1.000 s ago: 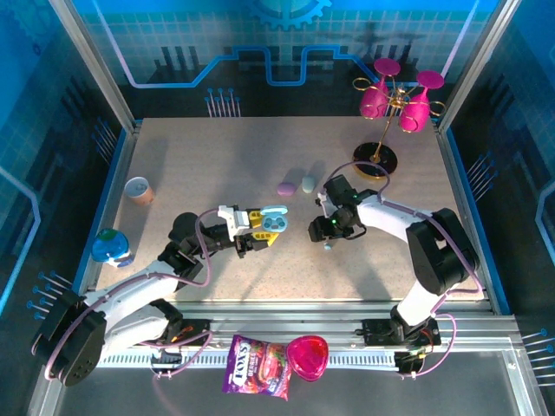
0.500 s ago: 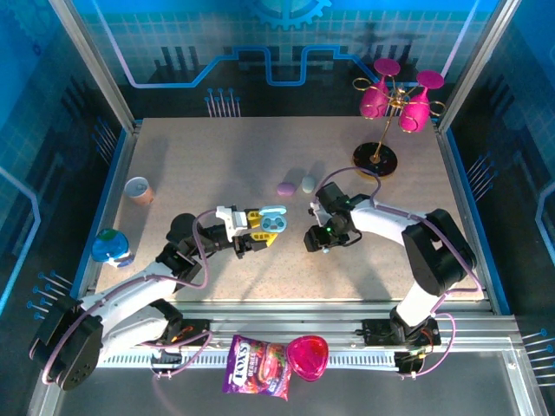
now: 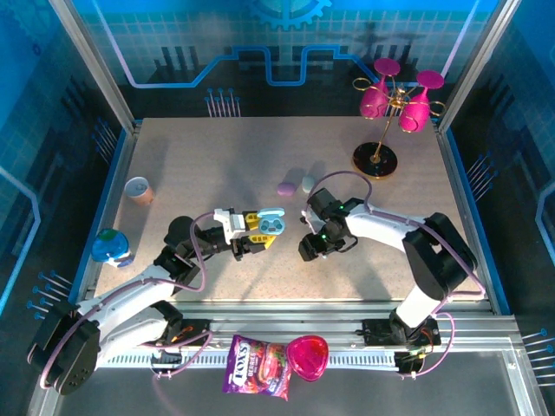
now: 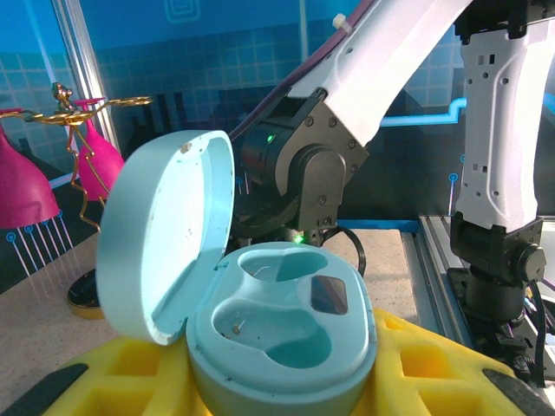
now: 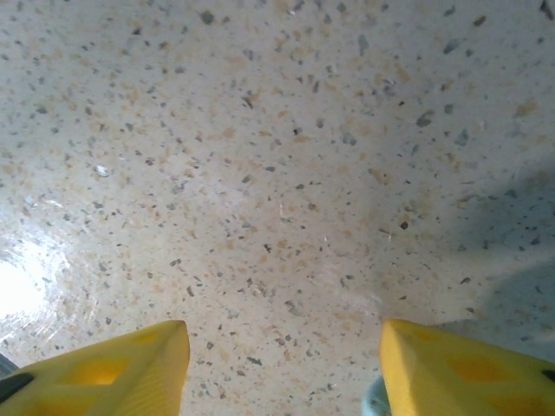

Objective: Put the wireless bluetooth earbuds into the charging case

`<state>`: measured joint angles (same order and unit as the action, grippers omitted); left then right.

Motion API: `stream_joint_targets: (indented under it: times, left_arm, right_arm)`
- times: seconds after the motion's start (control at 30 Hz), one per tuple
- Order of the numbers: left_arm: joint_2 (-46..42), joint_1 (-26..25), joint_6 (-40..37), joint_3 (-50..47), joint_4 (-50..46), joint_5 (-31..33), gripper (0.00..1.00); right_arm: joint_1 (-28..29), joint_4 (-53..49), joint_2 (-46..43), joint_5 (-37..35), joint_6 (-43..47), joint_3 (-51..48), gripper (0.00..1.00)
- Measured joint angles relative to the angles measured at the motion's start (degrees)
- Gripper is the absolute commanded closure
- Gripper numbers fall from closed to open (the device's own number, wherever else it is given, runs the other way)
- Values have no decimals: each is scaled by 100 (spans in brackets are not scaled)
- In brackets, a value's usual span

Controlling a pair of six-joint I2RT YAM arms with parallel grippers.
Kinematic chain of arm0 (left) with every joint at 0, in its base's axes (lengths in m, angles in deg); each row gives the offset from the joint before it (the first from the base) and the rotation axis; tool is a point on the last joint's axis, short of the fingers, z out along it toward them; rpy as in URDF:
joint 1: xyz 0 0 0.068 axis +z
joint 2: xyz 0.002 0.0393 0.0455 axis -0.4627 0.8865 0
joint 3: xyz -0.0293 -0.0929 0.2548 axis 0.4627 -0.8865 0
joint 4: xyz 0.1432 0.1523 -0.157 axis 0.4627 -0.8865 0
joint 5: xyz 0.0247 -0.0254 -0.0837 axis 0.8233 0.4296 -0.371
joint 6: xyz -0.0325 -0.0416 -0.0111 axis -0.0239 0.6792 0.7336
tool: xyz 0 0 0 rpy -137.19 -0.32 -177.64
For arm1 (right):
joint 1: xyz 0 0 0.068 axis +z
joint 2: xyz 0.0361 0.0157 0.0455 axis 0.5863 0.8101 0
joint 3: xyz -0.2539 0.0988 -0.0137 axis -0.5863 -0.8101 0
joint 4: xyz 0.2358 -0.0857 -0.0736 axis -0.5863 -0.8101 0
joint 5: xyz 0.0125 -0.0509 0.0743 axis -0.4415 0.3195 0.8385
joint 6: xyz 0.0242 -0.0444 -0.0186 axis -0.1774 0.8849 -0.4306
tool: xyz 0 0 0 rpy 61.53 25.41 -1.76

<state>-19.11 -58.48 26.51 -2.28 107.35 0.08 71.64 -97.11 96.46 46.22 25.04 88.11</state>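
I am clenching the open pale-blue plastic charging case [image 4: 277,338] in my left gripper [image 3: 256,232], best held level, while my released right gripper [image 5: 282,368] is hovering nearby.

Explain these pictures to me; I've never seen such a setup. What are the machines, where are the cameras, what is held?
Two robot arms are bolted at the near edge of the table. The overhead picture looks down on both; the other two come from cameras on their wrists. The left gripper is shut on an open pale-blue charging case, lid up. The right gripper hangs open over the speckled table, holding nothing. A purple case and a grey case lie farther back; a cup and a stand of pink glasses sit toward the sides.
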Motion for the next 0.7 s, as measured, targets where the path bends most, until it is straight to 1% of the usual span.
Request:
stream_joint_targets:
  times: [0.17,0.3,0.43,0.7]
  left_arm:
    - [0,0,2,0,-2,0,81]
    - [0,0,2,0,-2,2,81]
    - [7,0,2,0,2,0,81]
    - [61,0,11,0,4,0,81]
  right_arm:
    - [7,188,-627,-339,-79,-210,37]
    - [-33,254,-931,-420,-184,-372,39]
    - [-57,136,-938,-431,-280,-538,40]
    - [24,87,-645,-70,-481,-671,42]
